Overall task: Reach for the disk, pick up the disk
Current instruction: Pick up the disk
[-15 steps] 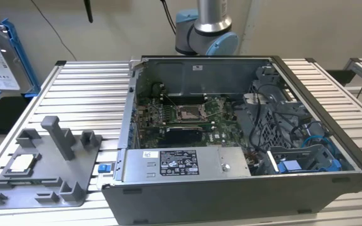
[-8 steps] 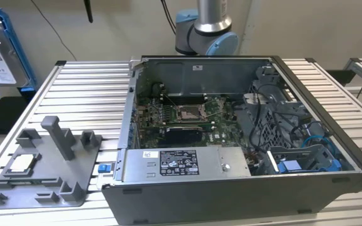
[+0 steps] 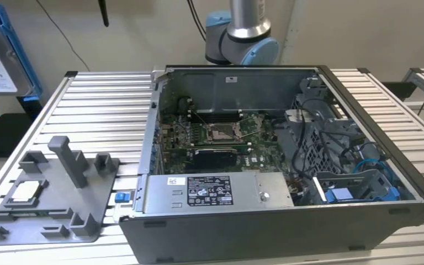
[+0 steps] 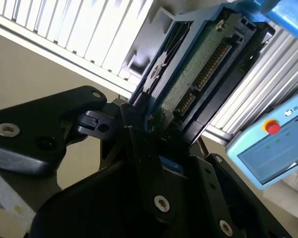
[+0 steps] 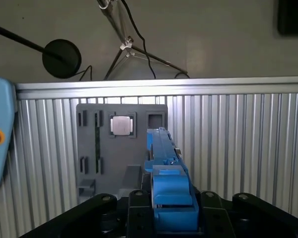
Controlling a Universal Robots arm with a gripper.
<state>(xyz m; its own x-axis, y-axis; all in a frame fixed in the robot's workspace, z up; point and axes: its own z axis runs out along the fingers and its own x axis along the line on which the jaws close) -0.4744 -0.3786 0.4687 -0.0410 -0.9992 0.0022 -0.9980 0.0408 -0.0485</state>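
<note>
claw (image 4: 161, 126) — clamped on disk (image 4: 198, 69) | disk cropped at the exterior view's left

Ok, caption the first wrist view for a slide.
Gripper clamps the disk edge-on, grey fixture plate and its square chip in the background.

Slatted table (image 3: 101, 110), seemingly metal: computer case (image 3: 271, 234), fixture (image 3: 50, 214).
</note>
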